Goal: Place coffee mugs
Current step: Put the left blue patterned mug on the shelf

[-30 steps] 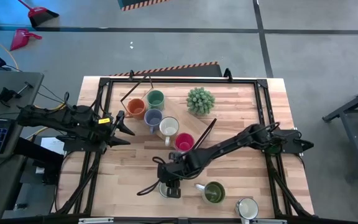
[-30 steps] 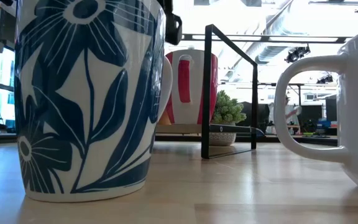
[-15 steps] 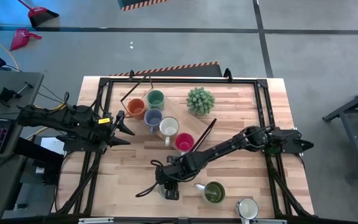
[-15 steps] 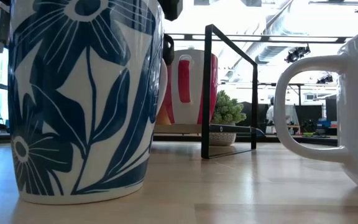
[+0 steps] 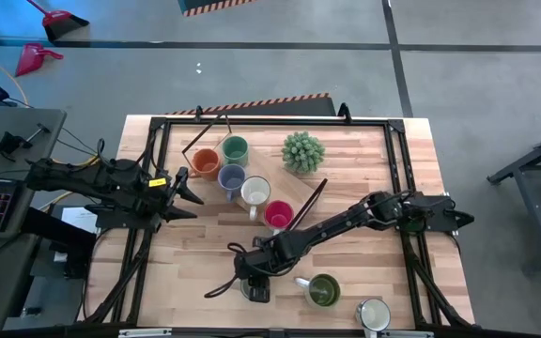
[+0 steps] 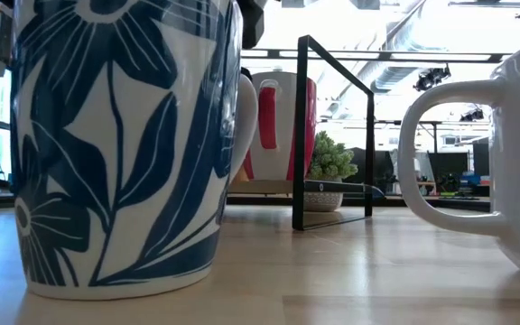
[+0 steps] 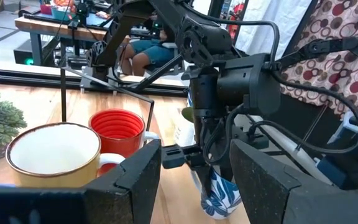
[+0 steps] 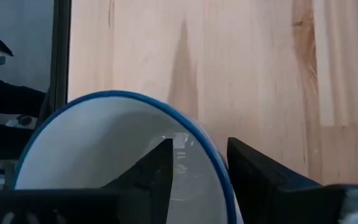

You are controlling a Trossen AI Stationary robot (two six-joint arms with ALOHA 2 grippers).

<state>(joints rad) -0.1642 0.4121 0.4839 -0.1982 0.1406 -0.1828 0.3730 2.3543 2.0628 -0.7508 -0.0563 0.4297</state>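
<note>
Now we are closing our right gripper around the rim of the blue-flowered white mug [image 6: 120, 144], one finger inside, near the worktop's [image 5: 205, 253] front edge; our left gripper [image 5: 188, 192] is waiting wide at the left edge.

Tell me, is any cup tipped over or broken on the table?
None looks broken or fallen. The white mug with blue flowers near the front edge sits upright, its base flat on the wooden table, while the right gripper closes around its rim. The other mugs stand upright.
</note>
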